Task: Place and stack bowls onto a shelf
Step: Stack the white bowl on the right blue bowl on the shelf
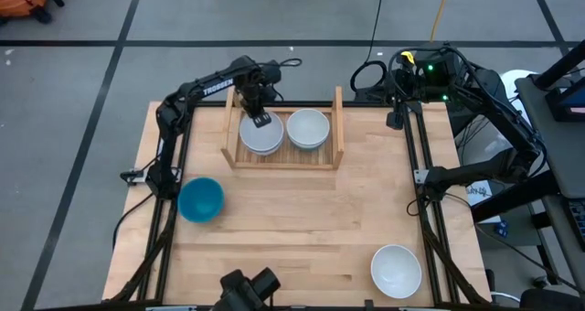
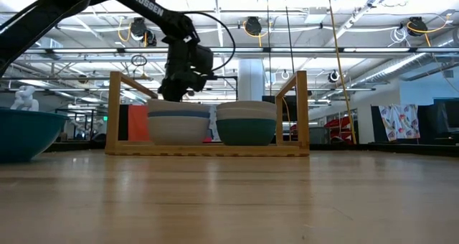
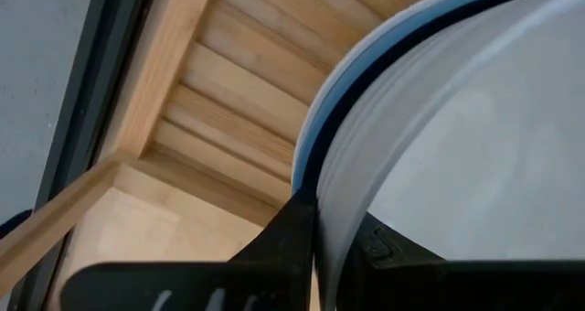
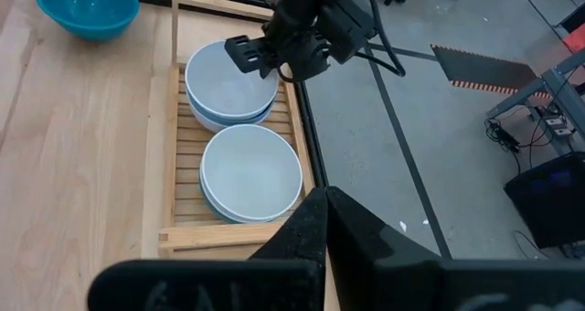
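My left gripper [image 1: 260,119] pinches the rim of the top white bowl [image 1: 261,134] on the shelf's [image 1: 337,119] nine-o'clock stack, the right gripper [image 4: 322,221] closed and idle, leaving a blue bowl [image 1: 200,199] at eight o'clock and a white one [image 1: 396,270] at five.

The right gripper [image 4: 325,221] shows its dark fingers pressed together, above the floor just beside the shelf [image 4: 174,155]. On the shelf sit two stacks of bowls, each topped by a white bowl [image 4: 251,172]. The left gripper [image 4: 245,53] grips the farther stack's top bowl [image 4: 228,80] at its rim. A blue bowl [image 4: 88,7] rests on the table [image 4: 64,165], well apart.
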You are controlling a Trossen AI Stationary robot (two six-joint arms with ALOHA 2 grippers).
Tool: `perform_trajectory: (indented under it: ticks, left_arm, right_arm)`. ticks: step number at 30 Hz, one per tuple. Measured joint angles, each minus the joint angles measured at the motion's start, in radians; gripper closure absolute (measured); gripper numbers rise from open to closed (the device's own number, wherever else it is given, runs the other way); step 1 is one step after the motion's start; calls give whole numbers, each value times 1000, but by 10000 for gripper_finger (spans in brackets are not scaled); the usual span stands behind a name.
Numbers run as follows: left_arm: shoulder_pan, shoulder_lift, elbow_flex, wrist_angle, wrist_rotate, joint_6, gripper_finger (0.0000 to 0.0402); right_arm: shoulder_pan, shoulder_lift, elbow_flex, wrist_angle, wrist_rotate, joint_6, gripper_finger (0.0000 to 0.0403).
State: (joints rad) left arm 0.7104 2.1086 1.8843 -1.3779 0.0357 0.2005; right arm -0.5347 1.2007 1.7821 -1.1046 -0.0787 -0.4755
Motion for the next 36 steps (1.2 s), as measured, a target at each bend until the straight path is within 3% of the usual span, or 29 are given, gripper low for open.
perform_trajectory:
  ticks: [5, 13, 27, 36]
  left_arm:
    - [-15, 0, 0, -5, -25, 15, 377]
    - [-38, -10, 2, -30, -199, 1, 376]
    - [-65, -11, 4, -36, -186, 55, 376]
    - [-65, -11, 114, -76, -156, 75, 376]
  right_arm:
    - [0, 0, 0, 0, 0, 2, 403]
    - [0, 0, 0, 0, 0, 3, 390]
    - [0, 0, 0, 1, 0, 3, 374]
    - [0, 0, 0, 1, 0, 3, 374]
